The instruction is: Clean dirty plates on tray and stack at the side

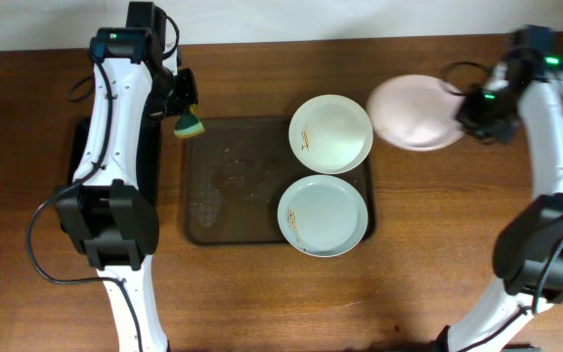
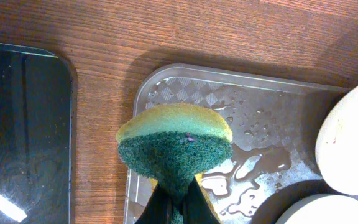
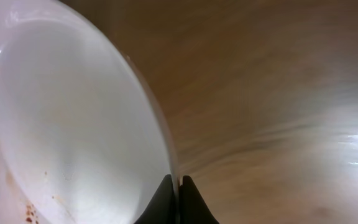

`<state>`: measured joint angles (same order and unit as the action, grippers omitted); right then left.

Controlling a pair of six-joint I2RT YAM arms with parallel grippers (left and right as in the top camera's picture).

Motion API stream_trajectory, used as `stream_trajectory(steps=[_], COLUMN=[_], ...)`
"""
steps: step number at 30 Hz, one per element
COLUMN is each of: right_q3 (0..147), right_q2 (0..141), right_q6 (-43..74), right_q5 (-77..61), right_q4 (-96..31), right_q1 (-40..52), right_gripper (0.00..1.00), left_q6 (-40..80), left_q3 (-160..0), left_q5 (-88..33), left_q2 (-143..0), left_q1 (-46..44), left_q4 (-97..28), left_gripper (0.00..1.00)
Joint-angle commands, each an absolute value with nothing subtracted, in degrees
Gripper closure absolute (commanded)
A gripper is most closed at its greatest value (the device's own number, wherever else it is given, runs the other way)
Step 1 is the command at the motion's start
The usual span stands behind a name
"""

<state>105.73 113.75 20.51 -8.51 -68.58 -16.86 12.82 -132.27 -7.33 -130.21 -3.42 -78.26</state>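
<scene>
Two white plates lie on the right half of the brown tray (image 1: 223, 196): one at the back (image 1: 330, 133) with brown streaks, one bluish at the front (image 1: 323, 215) with streaks. My right gripper (image 1: 465, 110) is shut on the rim of a third plate (image 1: 413, 112), held in the air right of the tray; it fills the left part of the right wrist view (image 3: 67, 124), with brown specks. My left gripper (image 1: 186, 110) is shut on a green and yellow sponge (image 1: 190, 125), over the tray's back left corner. The left wrist view shows the sponge (image 2: 176, 146) above the wet tray (image 2: 253, 106).
A narrow black tray (image 1: 76, 147) lies left of the brown tray, under the left arm; it also shows in the left wrist view (image 2: 23, 130). Water drops and crumbs cover the brown tray's left half. The wooden table (image 1: 457, 235) extends right of the tray.
</scene>
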Motion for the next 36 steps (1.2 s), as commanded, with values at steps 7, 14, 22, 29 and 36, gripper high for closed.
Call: stream_trajectory(steps=[7,14,22,29,36], right_q3=[89.30,85.95,92.20,85.30,72.01], right_q2=[113.73,113.03,105.32,105.47,105.49], right_q6=[19.97,18.09,10.68,14.48,18.98], right_q5=[-1.58,-12.38,-26.87,-13.85,-12.53], right_q4=[-56.75,-55.61,-68.51,-67.20,-58.17], right_q1=[-27.09,-26.70,-15.38,2.59,11.33], right_gripper=[0.96,0.25,0.34,0.36,0.43], left_q6=[11.90,11.90,6.55,-0.05,-0.03], left_q3=[-133.23,-133.23,-133.23,-133.21,-133.21], left_q5=[-8.16,-8.16,-8.19,-7.53,-7.55], left_q2=[-130.10,-130.39,-130.39,-130.39,-130.39], left_q1=[-3.57,-3.60,-3.97,-5.32,-5.32], left_q4=[-77.80,-77.58,-77.95,-81.91,-81.76], left_gripper=[0.99,0.99,0.99,0.99,0.99])
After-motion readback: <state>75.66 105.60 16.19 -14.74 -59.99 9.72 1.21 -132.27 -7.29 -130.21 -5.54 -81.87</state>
